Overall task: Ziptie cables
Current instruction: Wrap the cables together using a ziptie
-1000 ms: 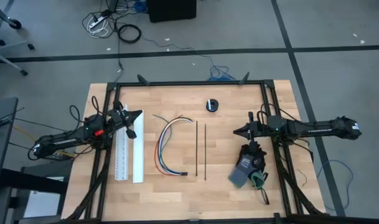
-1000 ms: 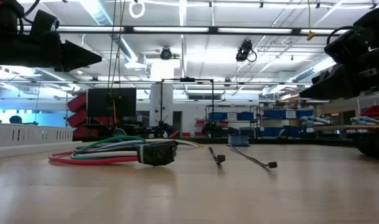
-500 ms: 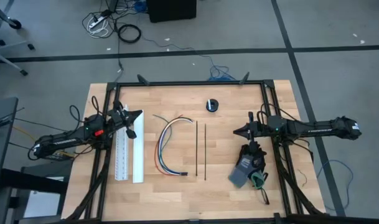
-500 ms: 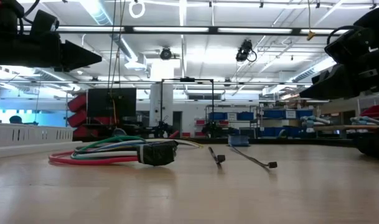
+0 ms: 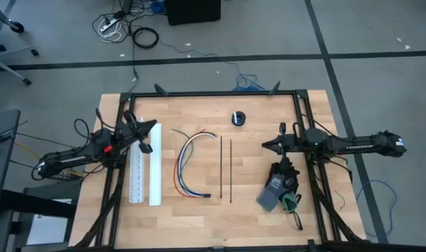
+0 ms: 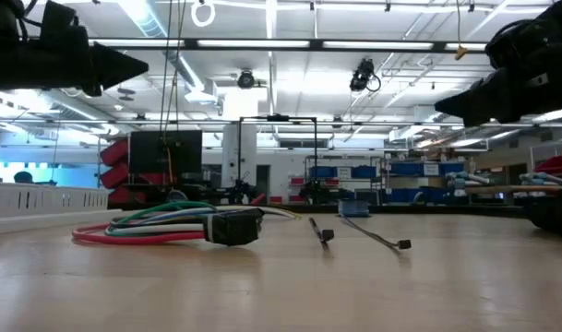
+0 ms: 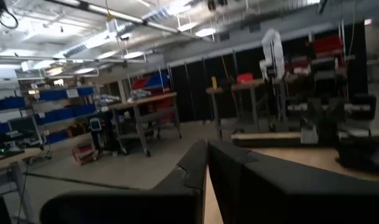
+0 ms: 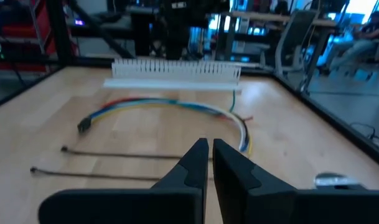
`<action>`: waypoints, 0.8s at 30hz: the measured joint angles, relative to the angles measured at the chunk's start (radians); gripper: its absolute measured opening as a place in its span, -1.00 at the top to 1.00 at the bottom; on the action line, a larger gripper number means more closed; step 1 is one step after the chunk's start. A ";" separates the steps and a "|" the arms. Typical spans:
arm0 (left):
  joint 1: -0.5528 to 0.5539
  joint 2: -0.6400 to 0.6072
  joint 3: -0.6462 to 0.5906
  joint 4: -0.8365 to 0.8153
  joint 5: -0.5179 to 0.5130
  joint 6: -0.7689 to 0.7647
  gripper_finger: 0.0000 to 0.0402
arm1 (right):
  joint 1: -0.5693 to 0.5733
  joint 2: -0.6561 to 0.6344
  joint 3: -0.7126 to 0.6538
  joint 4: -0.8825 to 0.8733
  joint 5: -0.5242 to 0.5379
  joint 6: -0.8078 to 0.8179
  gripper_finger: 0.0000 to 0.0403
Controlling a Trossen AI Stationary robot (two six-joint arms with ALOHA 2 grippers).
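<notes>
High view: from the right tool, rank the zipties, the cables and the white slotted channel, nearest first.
Measured from the right tool:
1. zipties, toward table centre.
2. cables, just beyond them.
3. white slotted channel, far side, under the left arm.

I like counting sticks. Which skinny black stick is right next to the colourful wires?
The left ziptie, lying beside the cables; the right ziptie lies farther away.

Cables (image 5: 187, 165) orange, blue, white; zipties (image 5: 225, 170) black; channel (image 5: 145, 173) white.
</notes>
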 joint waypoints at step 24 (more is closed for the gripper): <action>0.000 0.041 0.092 0.134 0.191 -0.319 0.95 | -0.017 0.141 0.331 -0.196 -0.001 0.171 0.90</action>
